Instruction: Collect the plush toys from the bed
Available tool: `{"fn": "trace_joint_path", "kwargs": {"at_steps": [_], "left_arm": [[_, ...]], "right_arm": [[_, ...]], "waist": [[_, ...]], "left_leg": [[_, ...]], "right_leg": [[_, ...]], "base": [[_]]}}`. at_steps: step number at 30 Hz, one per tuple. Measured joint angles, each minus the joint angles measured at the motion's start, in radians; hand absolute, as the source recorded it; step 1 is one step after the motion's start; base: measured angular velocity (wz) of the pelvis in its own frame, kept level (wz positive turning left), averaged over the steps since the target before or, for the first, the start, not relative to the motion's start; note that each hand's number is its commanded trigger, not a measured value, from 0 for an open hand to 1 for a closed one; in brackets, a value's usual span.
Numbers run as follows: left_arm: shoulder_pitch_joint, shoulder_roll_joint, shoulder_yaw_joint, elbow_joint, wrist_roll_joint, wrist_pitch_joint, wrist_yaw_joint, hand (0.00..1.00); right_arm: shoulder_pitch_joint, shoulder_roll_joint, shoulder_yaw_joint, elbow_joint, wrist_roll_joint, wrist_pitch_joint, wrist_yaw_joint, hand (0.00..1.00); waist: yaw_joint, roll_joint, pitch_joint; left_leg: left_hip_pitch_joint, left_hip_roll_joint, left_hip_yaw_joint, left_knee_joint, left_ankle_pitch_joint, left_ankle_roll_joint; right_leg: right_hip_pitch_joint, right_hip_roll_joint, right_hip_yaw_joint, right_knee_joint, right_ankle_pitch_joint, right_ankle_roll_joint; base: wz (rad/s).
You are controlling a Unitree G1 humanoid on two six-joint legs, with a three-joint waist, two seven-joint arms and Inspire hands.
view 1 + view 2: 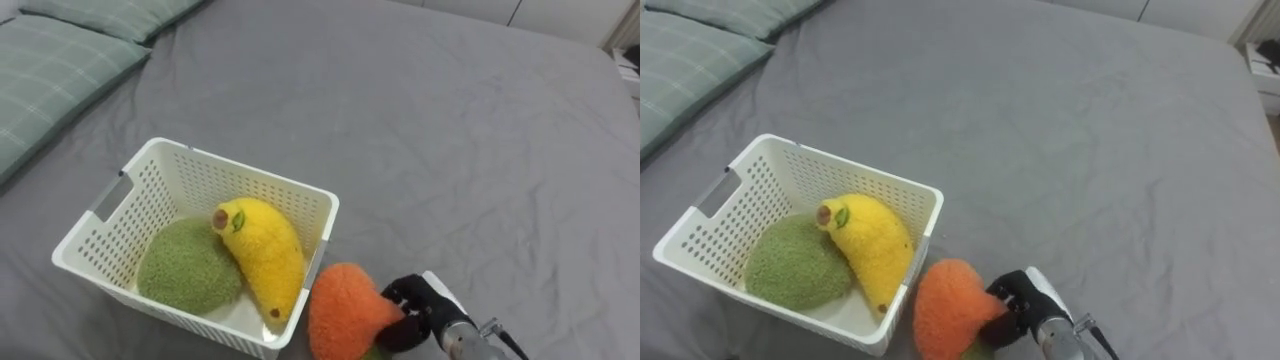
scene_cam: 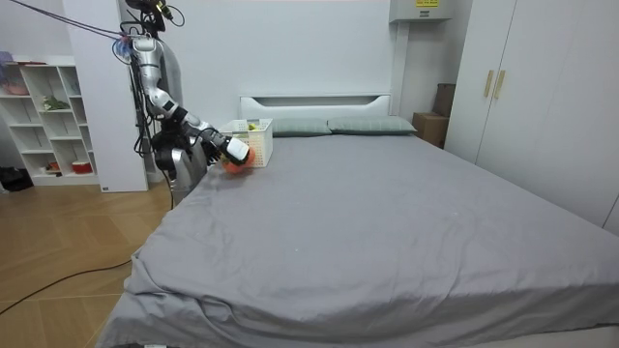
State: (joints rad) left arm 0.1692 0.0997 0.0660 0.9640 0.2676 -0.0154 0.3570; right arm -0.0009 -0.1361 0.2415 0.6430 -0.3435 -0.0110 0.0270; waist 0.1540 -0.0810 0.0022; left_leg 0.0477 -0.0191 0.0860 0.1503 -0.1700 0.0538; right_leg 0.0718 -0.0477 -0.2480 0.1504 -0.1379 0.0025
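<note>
Beside the basket (image 1: pixel 112 262), right hand (image 1: pixel 420 312) grips orange toy (image 1: pixel 345 310).

Fuzzy orange plush toy (image 1: pixel 345 312) is in my right hand (image 1: pixel 418 308), fingers curled round it, just outside the near corner of the white basket (image 1: pixel 240 172). Inside that basket the yellow plush banana (image 1: pixel 262 255) lies slanted, touching the round green plush (image 1: pixel 185 268).

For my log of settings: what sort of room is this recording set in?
Most likely a bedroom: a wide bed with a grey sheet, pillows by a white headboard, and tall wardrobe doors on the room view's right.
</note>
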Motion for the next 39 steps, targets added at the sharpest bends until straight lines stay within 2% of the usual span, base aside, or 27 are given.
{"fn": "trace_joint_path", "kwargs": {"at_steps": [2,4,10,14,17,22,30,32,36,39], "left_arm": [[0.0,0.0,0.01,-0.003,0.002,0.0,-0.003,0.0],[0.0,0.001,0.02,-0.003,0.002,0.0,-0.003,0.0],[0.0,0.004,0.031,-0.004,0.002,0.0,-0.003,0.0],[0.002,0.005,0.033,0.003,0.002,0.0,-0.003,0.0],[0.006,0.004,0.038,0.013,0.002,0.001,-0.002,0.0],[0.014,0.003,0.046,0.019,0.002,0.001,0.003,0.0],[0.028,0.003,0.086,0.015,0.007,0.016,-0.008,0.0],[0.028,0.004,0.089,0.017,0.008,0.015,-0.012,0.0],[0.022,0.007,0.089,0.047,0.009,0.017,-0.011,0.0],[0.021,0.007,0.089,0.045,0.03,0.023,-0.011,0.0]], "right_arm": [[0.001,0.0,-0.001,-0.025,-0.002,0.001,-0.001,1.0],[0.002,0.0,-0.004,-0.07,-0.003,0.0,-0.001,1.0],[0.006,-0.002,-0.056,-0.194,-0.001,0.0,-0.002,1.0],[0.008,-0.006,-0.068,-0.235,-0.007,0.0,-0.002,1.0],[0.009,-0.017,-0.071,-0.28,-0.01,0.008,0.002,1.0],[0.009,-0.044,-0.083,-0.387,-0.008,0.009,0.002,1.0],[0.001,-0.06,-0.164,-0.522,-0.01,0.015,-0.004,1.0],[-0.002,-0.06,-0.189,-0.565,-0.008,0.016,-0.004,1.0],[-0.066,-0.068,-0.195,-0.589,-0.009,0.017,-0.005,1.0],[-0.084,-0.072,-0.194,-0.638,-0.011,0.03,-0.005,1.0]], "waist": [[-0.011,-0.007,-0.0003],[-0.013,-0.013,0.0034],[-0.015,-0.024,-0.0013],[-0.015,-0.023,-0.0009],[-0.014,-0.016,0.0085],[-0.011,-0.013,0.0099],[-0.014,-0.028,-0.001],[-0.013,-0.028,-0.0013],[-0.016,-0.028,-0.0007],[-0.011,-0.029,-0.0005]], "left_leg": [[-0.001,0.0,-0.001,-0.001,0.0,0.0],[-0.001,0.0,-0.001,-0.001,0.0,0.0],[-0.001,0.0,-0.001,-0.001,0.0,0.0],[0.004,0.0,0.0,-0.001,0.0,0.0],[0.02,0.0,0.002,-0.008,0.0,0.0],[0.028,0.003,0.016,-0.008,0.0,-0.001],[0.032,0.003,0.018,-0.016,0.0,0.0],[0.032,0.003,0.017,-0.016,0.0,-0.001],[0.032,0.003,0.017,-0.016,0.0,-0.001],[0.03,0.003,0.017,-0.017,-0.001,-0.001]], "right_leg": [[0.0,0.0,0.0,0.0,0.0,0.0],[-0.001,0.0,0.001,0.0,0.0,0.0],[-0.001,0.0,0.002,0.001,0.0,0.0],[0.003,0.0,0.004,0.001,0.0,0.0],[0.017,0.0,0.006,0.001,0.0,0.001],[0.016,0.005,0.026,0.001,0.0,0.0],[0.015,0.006,0.031,0.001,0.0,0.0],[0.016,0.006,0.03,0.001,0.0,0.0],[0.015,0.006,0.032,0.001,0.0,0.0],[0.013,0.006,0.027,0.001,0.0,0.0]], "base": [[0.0],[0.0],[0.0],[0.0],[-0.01],[-0.09],[-0.01],[0.0],[0.0],[0.0]]}}
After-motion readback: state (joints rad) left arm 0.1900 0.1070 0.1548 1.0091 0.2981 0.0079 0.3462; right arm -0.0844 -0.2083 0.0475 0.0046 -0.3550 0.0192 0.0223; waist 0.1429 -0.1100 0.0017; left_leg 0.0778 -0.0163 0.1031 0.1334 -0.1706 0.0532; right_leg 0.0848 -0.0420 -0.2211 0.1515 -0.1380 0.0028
